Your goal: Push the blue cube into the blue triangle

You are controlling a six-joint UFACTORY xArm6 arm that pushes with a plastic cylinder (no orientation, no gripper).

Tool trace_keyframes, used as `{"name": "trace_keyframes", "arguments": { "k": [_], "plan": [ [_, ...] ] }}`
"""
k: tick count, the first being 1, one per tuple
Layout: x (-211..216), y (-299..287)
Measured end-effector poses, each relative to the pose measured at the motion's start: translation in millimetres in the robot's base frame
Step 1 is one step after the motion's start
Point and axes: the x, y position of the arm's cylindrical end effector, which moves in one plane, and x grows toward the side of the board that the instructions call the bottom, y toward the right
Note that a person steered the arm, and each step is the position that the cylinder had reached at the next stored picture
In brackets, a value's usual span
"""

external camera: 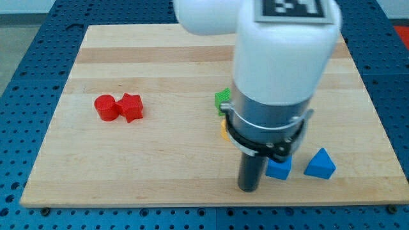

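Now, camera view: my tip (248, 189) sits on the wooden table (160, 166) near the view's bottom edge, just to the view's left of the blue cube (279, 168), close beside it; can't tell if they touch. No fingers on this rig, only the rod, so nothing is clasped or let go.

Blue cube lies low on the table, right of centre, partly hidden by the arm's white and grey body. It looks roughly square on, no clear long axis; its faces sit about parallel to the table's near edge.

Blue triangle (320, 164) is just to the view's right of the cube w/ a small gap between them, apex pointing to the view's top.

Green block (222, 98) and a yellow block (224, 128) peek out at the arm's left side; shapes mostly hidden.

Red cylinder (105, 107) and red star-like block (131, 107) sit touching, well apart at the view's left.
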Motion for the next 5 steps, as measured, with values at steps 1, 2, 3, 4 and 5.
{"name": "trace_keyframes", "arguments": {
  "k": [1,2,3,4,5],
  "plan": [
    [-36.4,7.7],
    [-39.8,40.7],
    [-34.6,52.8],
    [-34.6,15.2],
    [-27.4,-14.4]
  ]
}}
